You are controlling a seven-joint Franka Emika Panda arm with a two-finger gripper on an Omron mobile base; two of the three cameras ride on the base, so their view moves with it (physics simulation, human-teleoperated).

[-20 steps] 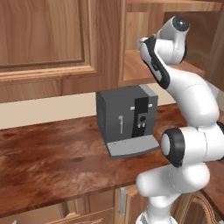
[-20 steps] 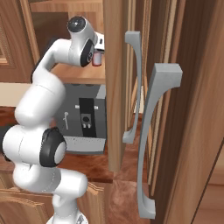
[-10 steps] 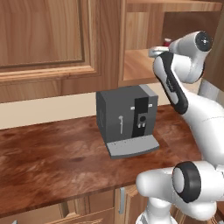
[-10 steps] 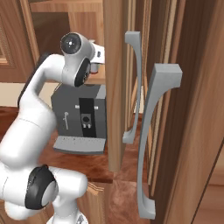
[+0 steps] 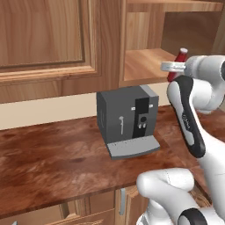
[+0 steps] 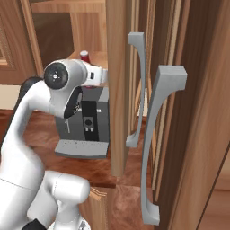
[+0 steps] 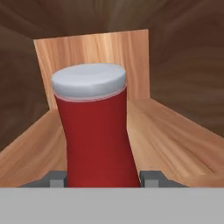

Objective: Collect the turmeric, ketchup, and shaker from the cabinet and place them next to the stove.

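From the left base camera I read the scene off the dark grey box-shaped coffee machine [image 5: 127, 119], which stands on the reddish-brown wooden counter [image 5: 52, 158]. Up and to its left I see the closed raised-panel door of the brown wooden wall cabinet [image 5: 44, 39]. Directly above the machine and to its right is the open bay of that cabinet, with its plain wooden shelf [image 5: 143, 61]. Further right, above and to the right of the machine, the slim red ketchup bottle with a white cap [image 5: 178, 66] is at the front edge of that shelf, tilted, with the white arm's hand against it.

From the right base camera I see the bottle's cap [image 6: 84, 55] poking up just behind the arm's wrist, above the coffee machine [image 6: 92, 126]. To the right of the machine hang two long grey door handles [image 6: 157, 134].

Through the hand camera, the gripper [image 7: 103, 180] is clenched on the ketchup bottle [image 7: 98, 135], one grey pad on either side of its red body, with the shelf boards behind it.
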